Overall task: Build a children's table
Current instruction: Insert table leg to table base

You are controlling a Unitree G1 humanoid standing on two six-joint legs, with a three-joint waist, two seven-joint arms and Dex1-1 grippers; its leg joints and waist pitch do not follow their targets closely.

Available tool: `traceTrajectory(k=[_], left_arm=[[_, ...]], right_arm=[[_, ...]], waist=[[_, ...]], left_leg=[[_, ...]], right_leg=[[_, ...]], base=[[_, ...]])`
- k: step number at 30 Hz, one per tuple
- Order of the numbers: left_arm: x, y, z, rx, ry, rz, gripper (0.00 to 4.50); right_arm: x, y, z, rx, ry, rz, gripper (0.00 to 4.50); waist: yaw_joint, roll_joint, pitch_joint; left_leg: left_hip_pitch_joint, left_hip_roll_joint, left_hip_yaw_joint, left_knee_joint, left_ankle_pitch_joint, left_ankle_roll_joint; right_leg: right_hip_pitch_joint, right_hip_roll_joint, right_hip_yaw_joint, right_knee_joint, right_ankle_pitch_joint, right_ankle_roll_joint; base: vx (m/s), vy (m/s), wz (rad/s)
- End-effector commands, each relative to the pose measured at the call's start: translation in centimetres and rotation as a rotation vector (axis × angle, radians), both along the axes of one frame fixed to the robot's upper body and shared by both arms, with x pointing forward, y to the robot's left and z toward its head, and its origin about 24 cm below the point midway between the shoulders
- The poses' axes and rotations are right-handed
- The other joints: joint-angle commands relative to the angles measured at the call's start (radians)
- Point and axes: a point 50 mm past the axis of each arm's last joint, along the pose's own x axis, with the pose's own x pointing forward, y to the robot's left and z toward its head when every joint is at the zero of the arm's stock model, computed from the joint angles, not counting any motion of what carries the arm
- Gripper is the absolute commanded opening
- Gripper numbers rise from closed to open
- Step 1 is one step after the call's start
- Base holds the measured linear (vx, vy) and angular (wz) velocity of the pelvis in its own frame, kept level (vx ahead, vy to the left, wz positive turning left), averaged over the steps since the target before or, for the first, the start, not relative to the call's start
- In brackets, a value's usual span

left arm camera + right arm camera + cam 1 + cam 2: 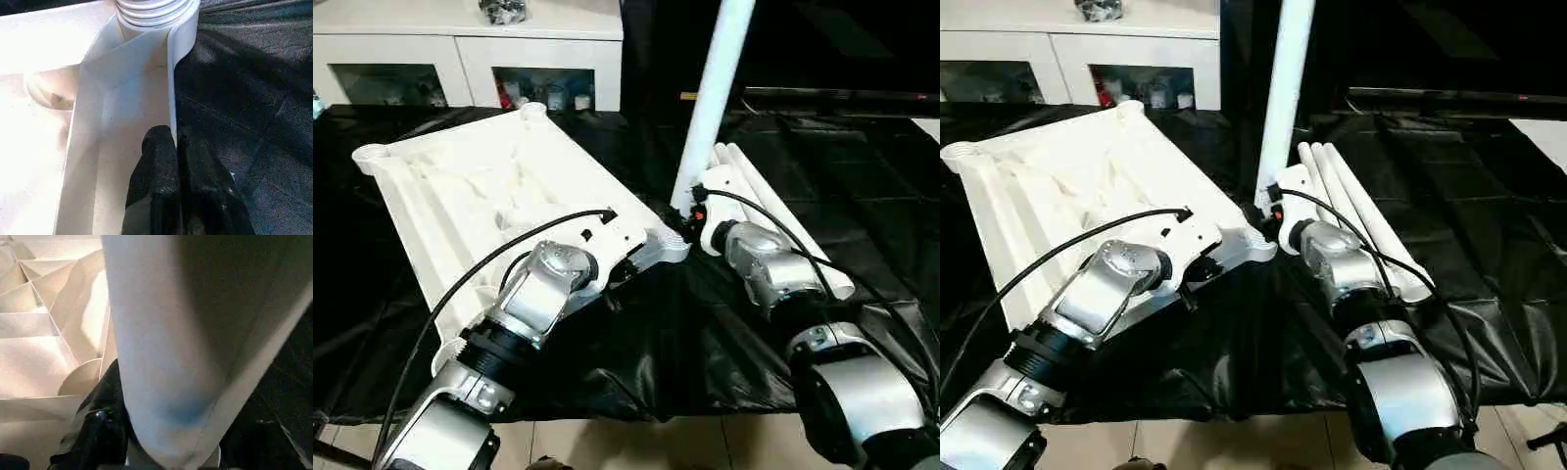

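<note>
The children's table top (480, 186) lies upside down on the black cloth, ribbed underside up. My left gripper (173, 137) is shut on the thin rim wall of the top, just short of its near right corner socket (671, 245). One white tube leg (715, 88) stands nearly upright, its lower end right beside that socket. My right gripper (690, 217) is shut on the leg's lower end, and one black finger (98, 426) shows beside the tube. Three more legs (773, 206) lie side by side on the cloth behind my right wrist.
A black cloth (656, 333) covers the work surface, its front edge hanging over a tiled floor (656, 441). A white cabinet with glass doors (460, 49) stands at the back left. A dark bar (822, 96) crosses the back right.
</note>
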Motion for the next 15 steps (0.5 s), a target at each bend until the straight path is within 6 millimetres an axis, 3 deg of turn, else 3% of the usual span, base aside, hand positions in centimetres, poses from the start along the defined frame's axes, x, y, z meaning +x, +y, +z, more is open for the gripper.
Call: traceTrajectory(k=[1, 3, 6, 7, 8, 15], left_arm=[[-0.2, -1.6, 2.2, -0.072, -0.093, -0.088, 0.0], [-0.2, -1.4, 2.2, -0.073, -0.092, -0.088, 0.0], [-0.1, -1.0, 2.1, -0.067, -0.093, -0.094, 0.0], [-0.1, -1.0, 2.1, -0.067, -0.094, -0.095, 0.0], [-0.1, -0.9, 2.1, -0.065, -0.095, -0.101, 0.0], [-0.3, -0.6, 1.9, -0.067, -0.088, -0.146, 0.0]], right_arm=[[-1.4, 0.2, -3.3, -0.011, 0.141, 0.004, 1.9], [-1.3, 0.3, -2.9, 0.016, 0.12, 0.015, 2.6], [-1.2, 0.4, -2.2, 0.031, 0.089, 0.046, 2.64], [-1.2, 0.4, -2.2, 0.031, 0.088, 0.048, 2.85], [-1.2, 0.4, -2.1, 0.034, 0.072, 0.07, 2.97], [-1.4, 0.0, -1.7, 0.042, 0.039, 0.128, 3.51]], waist=[[0.007, 0.0, -0.054], [0.006, 0.0, -0.055], [0.008, 0.0, -0.058], [0.01, 0.0, -0.06], [0.013, 0.0, -0.063], [0.02, -0.001, -0.066]], left_leg=[[0.016, 0.046, -0.023, -0.086, -0.434, -0.025], [0.017, 0.047, -0.022, -0.086, -0.425, -0.023], [0.015, 0.046, -0.019, -0.085, -0.388, -0.011], [0.016, 0.047, -0.017, -0.084, -0.373, -0.008], [0.012, 0.048, -0.015, -0.081, -0.318, 0.003], [0.01, 0.046, -0.009, -0.074, -0.222, 0.043]], right_leg=[[0.026, -0.058, 0.032, -0.096, -0.411, -0.175], [0.025, -0.057, 0.033, -0.094, -0.393, -0.178], [0.029, -0.055, 0.034, -0.088, -0.327, -0.2], [0.03, -0.054, 0.035, -0.087, -0.306, -0.205], [0.035, -0.054, 0.035, -0.078, -0.232, -0.223], [0.044, -0.051, 0.033, -0.065, -0.103, -0.261]], base=[[0.0, 0.0, 0.0], [0.0, 0.0, 0.0], [0.0, 0.0, 0.0], [0.0, 0.0, 0.0], [0.0, 0.0, 0.0], [0.0, 0.0, 0.0]])
